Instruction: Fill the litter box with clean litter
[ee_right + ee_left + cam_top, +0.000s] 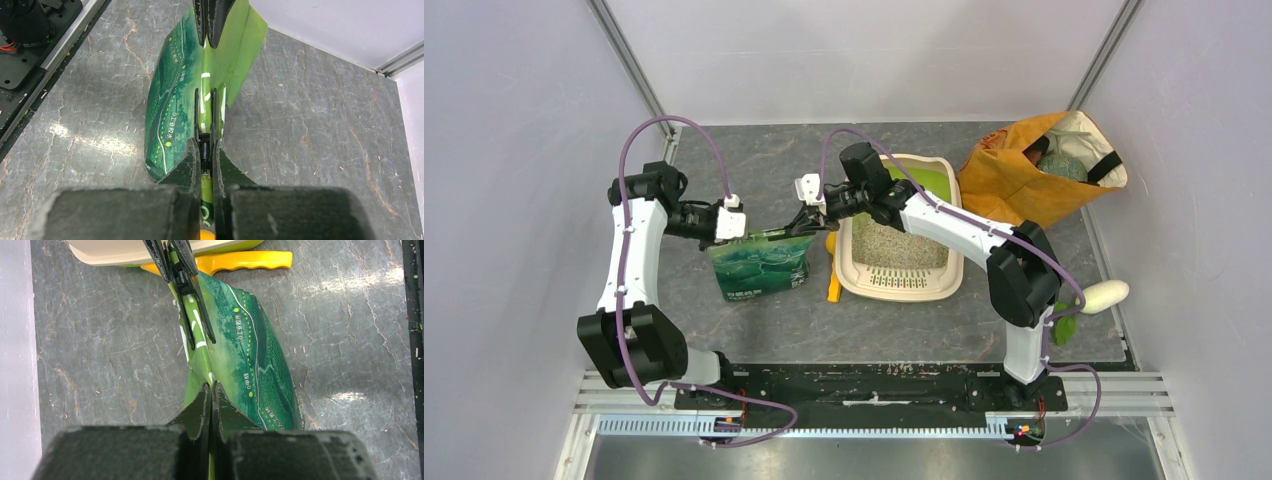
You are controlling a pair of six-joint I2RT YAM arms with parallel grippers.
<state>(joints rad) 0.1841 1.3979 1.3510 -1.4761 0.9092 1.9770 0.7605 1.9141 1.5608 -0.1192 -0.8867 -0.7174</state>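
My right pincer clamps tight on the black clip and my left pincer point(210, 390) on the green bag point(762, 265), standing on the tabletop point(754, 330) just beside the litter box point(896, 295), clean litter point(894, 248) inside.

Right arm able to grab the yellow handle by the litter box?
Probably not yet. The right gripper is shut on the black clip at the green bag's top edge, the left gripper on the bag itself. The yellow handle lies close, between bag and litter box, so reach looks fine once it lets go.
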